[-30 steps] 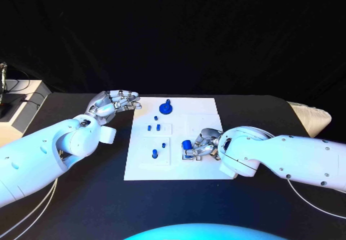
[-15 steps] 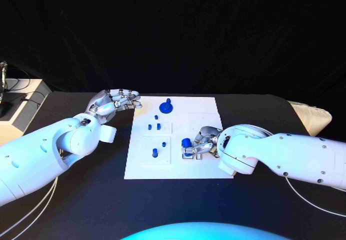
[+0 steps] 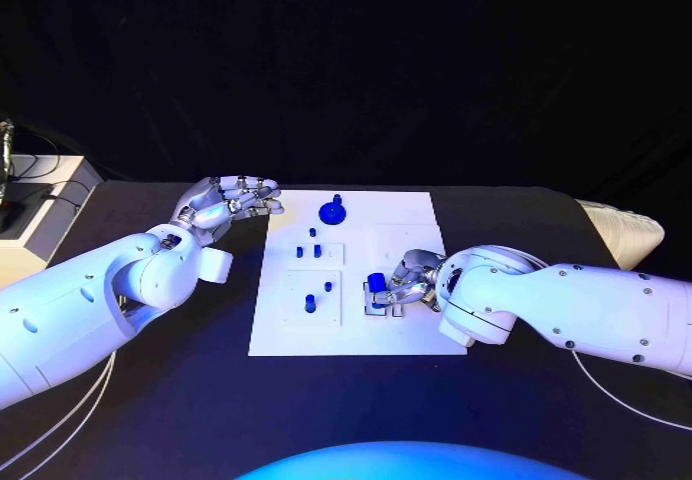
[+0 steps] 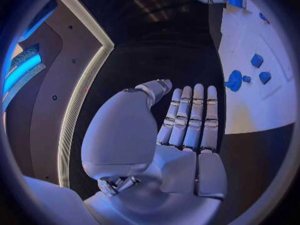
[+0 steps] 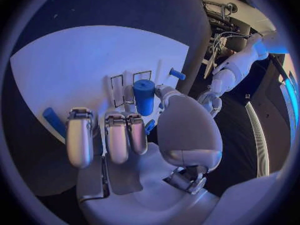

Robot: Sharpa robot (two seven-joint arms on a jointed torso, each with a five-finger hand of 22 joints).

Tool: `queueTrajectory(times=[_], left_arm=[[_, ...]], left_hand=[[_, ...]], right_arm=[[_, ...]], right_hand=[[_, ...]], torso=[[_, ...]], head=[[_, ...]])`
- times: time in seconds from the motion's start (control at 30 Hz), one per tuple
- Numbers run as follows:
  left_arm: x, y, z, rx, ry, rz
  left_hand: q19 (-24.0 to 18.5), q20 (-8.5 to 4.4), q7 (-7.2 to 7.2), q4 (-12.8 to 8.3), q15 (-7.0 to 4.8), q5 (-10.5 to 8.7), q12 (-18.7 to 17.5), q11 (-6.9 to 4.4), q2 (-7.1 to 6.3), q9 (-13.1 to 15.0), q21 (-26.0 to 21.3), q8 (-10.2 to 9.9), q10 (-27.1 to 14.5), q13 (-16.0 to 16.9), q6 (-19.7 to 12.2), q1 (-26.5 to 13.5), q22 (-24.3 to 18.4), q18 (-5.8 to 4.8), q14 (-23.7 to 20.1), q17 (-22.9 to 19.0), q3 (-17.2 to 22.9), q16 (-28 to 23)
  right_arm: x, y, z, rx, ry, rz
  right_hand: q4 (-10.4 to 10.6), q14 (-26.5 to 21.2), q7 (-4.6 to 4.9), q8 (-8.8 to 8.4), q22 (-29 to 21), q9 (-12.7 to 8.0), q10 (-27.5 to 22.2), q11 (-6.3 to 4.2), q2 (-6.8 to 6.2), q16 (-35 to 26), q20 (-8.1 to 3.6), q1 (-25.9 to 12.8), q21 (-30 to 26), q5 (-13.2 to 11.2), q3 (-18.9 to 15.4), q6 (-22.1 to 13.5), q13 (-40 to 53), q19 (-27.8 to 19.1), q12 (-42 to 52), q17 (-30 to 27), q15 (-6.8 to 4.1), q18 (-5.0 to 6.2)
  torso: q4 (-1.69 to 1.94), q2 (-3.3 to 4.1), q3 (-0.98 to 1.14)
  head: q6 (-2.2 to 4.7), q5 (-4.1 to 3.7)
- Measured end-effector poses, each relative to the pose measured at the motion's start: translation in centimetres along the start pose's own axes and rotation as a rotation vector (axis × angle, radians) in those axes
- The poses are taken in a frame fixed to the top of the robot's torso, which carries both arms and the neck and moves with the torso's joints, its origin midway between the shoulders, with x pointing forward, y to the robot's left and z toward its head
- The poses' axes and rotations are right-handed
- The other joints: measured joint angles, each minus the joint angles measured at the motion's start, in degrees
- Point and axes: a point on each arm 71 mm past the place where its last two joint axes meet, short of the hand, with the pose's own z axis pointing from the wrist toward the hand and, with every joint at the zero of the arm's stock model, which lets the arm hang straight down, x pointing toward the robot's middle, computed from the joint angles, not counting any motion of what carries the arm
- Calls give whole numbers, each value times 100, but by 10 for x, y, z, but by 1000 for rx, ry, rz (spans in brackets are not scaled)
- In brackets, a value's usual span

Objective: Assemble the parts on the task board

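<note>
My right hand (image 3: 408, 280) pinches a blue cylinder (image 5: 144, 97) upright over the board (image 3: 404, 215), near its right side by the slot outlines; my left hand (image 3: 224, 205) holds nothing, fingers loosely apart, just off board's far-left corner; other blue parts (image 3: 310, 250) sit mid-board; round piece (image 3: 332, 212) at far edge.

A robot lab or demo booth: black-draped table (image 3: 173, 400), black backdrop, equipment stand (image 3: 36, 215) with cables

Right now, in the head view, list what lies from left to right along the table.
Left hand → round blue part at the task board's far edge → blue cylinder held by the right hand → pale bundle at the table's right edge.
</note>
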Motion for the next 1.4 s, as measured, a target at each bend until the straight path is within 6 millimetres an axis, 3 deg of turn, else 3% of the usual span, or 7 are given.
queueTrajectory(times=[1.4], left_arm=[[-1, 0, 0, -1, -1, 1]], left_hand=[[0, 0, 21, 15, 0, 0, 0, 0, 0, -5, -23, 0, 0, 0, -21, 0, -4, 0, 0, 11, -16, 1]], right_arm=[[4, -1, -5, -10, 15, -28]], right_hand=[[-6, 0, -18, -25, 3, -3, 1, 1, -53, 0, 0, -55, 21, -111, 6, 40, -3, 0, 0, -1, 0, 0]], torso=[[0, -3, 7]], head=[[-35, 46]])
